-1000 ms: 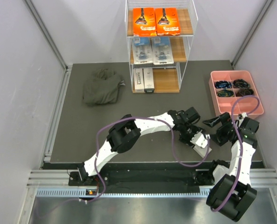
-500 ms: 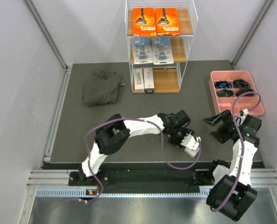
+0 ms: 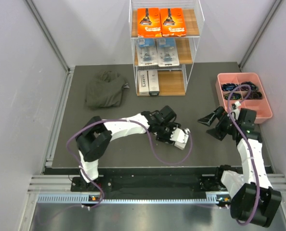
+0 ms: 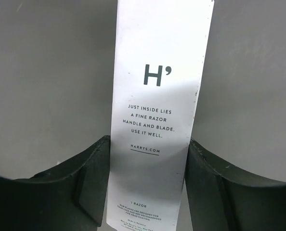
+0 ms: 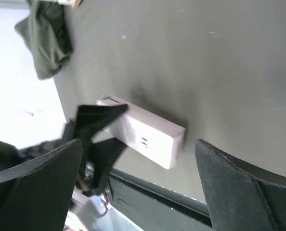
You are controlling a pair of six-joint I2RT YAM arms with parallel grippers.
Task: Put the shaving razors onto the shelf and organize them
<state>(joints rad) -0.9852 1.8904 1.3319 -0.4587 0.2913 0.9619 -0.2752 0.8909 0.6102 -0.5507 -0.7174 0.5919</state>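
Left claw is clamped on the white Harry's box, which pokes out ahead of it; I'd lift it level. Right claw is spread, empty.

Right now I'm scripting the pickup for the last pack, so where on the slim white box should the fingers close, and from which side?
Across its narrow width, near one short end, coming in from above. The slim white box is long and thin with straight, parallel long edges, so the pads seat flat there. The left gripper holds it just so.
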